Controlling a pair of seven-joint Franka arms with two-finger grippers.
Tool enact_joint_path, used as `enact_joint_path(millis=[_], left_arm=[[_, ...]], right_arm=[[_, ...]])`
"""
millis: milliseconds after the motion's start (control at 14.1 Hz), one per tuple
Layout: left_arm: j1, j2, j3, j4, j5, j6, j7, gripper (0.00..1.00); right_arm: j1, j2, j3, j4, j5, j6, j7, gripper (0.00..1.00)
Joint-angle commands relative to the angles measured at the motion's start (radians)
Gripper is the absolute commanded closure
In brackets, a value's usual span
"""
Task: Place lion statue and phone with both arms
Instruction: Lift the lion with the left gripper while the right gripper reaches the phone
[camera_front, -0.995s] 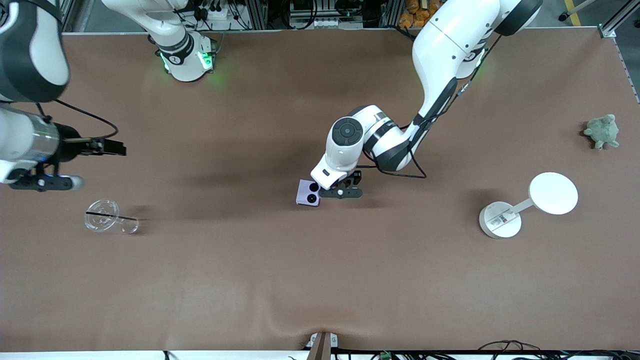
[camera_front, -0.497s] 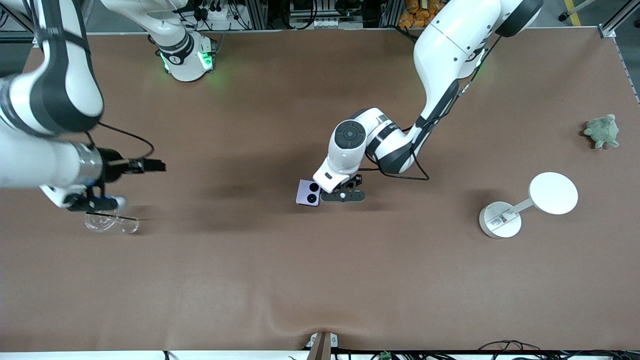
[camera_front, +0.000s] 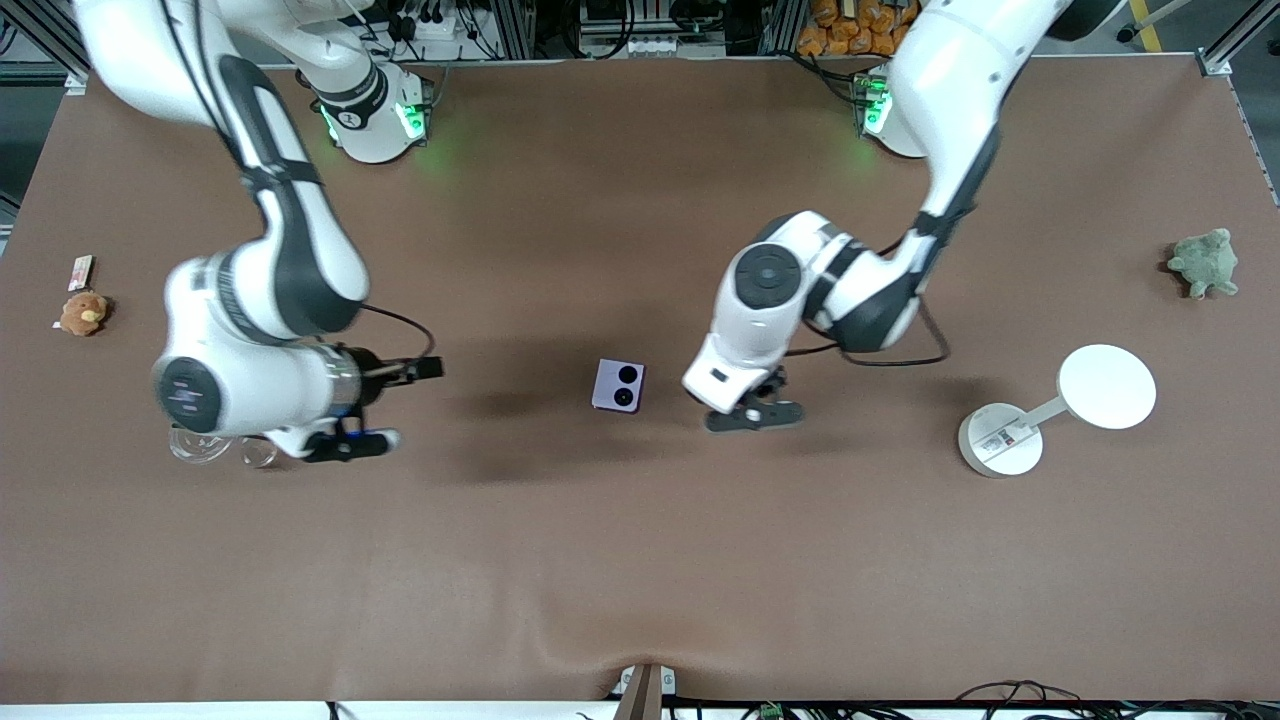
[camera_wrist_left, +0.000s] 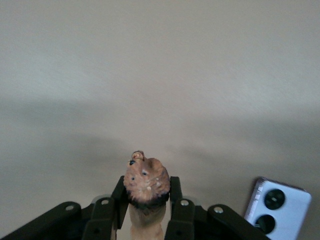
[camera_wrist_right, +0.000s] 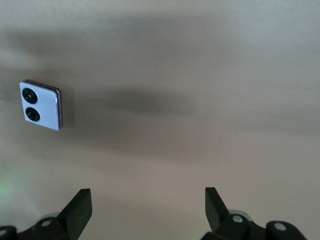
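Only L wrist cam shows left claw (camera_wrist_left: 146, 210) gripping lion statue (camera_wrist_left: 146, 184); right claw (camera_wrist_right: 146, 210) open.

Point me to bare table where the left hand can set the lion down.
The left hand is shut on the lion statue. Bare table lies between the phone and white stand, plus the whole strip nearer the camera. The right hand crowds the glass pieces.

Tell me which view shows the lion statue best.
The left wrist view: the lion statue sits clamped in the left end effector, head toward the camera. The front view hides it under the arm; the right wrist view misses it.
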Motion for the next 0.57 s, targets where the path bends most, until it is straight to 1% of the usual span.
enact_joint_path(millis=[0,142,284,426,497], left_arm=[[0.061,-0.039,-0.007,-0.026,0.025,-0.04,0.017,1.0],[0.112,-0.045,-0.007,-0.032,0.026,-0.063,0.057,1.0],[0.144,-0.045,-0.005,-0.033,0.026,-0.069,0.091,1.0],[0.179,-0.043,-0.004,-0.042,0.026,-0.069,0.111,1.0],[0.193,-0.04,-0.004,-0.047,0.026,-0.069,0.124,1.0]], right_arm=[[0.115,0.047,-0.012,0.022,0.049,0.095,0.019,0.0],[0.192,0.061,-0.012,0.022,0.038,0.196,0.143,0.0],[0.259,0.093,-0.014,0.022,0.034,0.268,0.237,0.0],[0.324,0.125,-0.014,0.024,0.029,0.371,0.332,0.0],[0.374,0.142,-0.017,0.024,0.017,0.426,0.404,0.0]])
